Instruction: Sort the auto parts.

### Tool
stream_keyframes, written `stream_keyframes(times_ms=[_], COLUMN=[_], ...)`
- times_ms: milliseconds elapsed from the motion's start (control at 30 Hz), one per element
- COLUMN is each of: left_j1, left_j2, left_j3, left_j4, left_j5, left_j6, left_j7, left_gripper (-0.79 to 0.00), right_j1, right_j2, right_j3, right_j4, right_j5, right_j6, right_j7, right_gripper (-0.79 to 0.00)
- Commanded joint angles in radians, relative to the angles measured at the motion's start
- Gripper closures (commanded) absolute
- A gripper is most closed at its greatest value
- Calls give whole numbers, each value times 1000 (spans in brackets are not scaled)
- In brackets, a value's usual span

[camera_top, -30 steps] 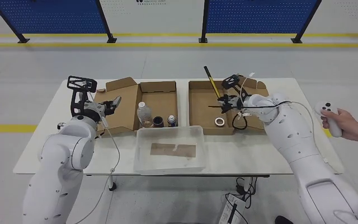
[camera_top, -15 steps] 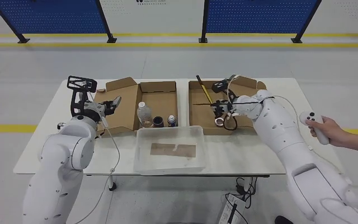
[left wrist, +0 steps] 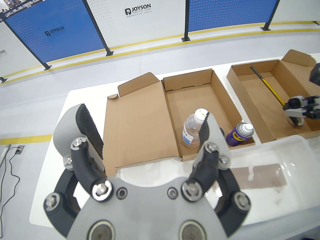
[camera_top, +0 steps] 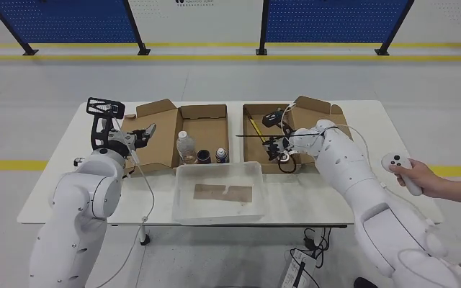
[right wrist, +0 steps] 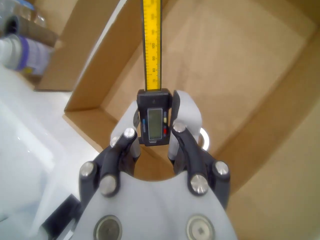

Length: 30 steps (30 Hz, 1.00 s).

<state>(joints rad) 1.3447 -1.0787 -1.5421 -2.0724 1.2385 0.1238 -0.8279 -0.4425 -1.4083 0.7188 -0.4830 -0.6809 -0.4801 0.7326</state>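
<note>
The left claw point(left wrist: 145, 116) is hanging with its fingers spread wide and nothing between them, above the open flap of the left box point(left wrist: 190, 83). Ahead of this claw and a little to its right, a clear bottle point(left wrist: 192, 131) with a white cap and a blue can point(left wrist: 240, 133) are standing upright near each other at the box's near wall. Between the two claws, nearer the robot, a clear bin point(camera_top: 180, 194) is sitting on the table.

The right claw point(right wrist: 156, 116) is hovering over the near part of the right box point(right wrist: 225, 51) and is pinching the caliper point(right wrist: 152, 38) by its black slider. The slider is showing a grey display with small yellow and red buttons beside it. A long yellow rule with fine black marks is running straight out ahead of the fingers, over the box floor. Whether it is touching the cardboard I cannot tell. Just beside one finger, a white ring point(right wrist: 205, 139) is lying on the box floor, partly hidden.
</note>
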Motion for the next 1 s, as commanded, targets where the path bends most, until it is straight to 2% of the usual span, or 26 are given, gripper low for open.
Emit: stream_keyframes(times_ms=[0,100,133,167,200,233,500,767,933,967], left_j1=[0,0,0,0,0,0,0,0,0,0], left_j2=[0,0,0,0,0,0,0,0,0,0], left_j3=[0,0,0,0,0,0,0,0,0,0], left_j4=[0,0,0,0,0,0,0,0,0,0], left_j5=[0,0,0,0,0,0,0,0,0,0], left_j6=[0,0,0,0,0,0,0,0,0,0], left_j7=[0,0,0,0,0,0,0,0,0,0], left_gripper=[-785,-785,-785,-785,-785,-785,-785,-785,-785,-785], right_j1=[4,7,8,9,10,12,20,25,25,24], right_j2=[-8,-19,-22,-25,-28,-30,-43,-50,-51,-52], right_j3=[-5,-10,-11,-12,-13,-14,-17,-17,-10,-5], right_j4=[15,41,50,57,66,73,118,139,148,151], right_j5=[3,9,13,13,14,13,11,3,9,18], right_j6=[-3,-8,-9,-12,-15,-16,-33,-35,-27,-26], right_j7=[-2,-8,-11,-14,-17,-19,-32,-38,-38,-38], right_gripper=[0,-25,-58,-126,-274,-323,-302,-314,-259,-194])
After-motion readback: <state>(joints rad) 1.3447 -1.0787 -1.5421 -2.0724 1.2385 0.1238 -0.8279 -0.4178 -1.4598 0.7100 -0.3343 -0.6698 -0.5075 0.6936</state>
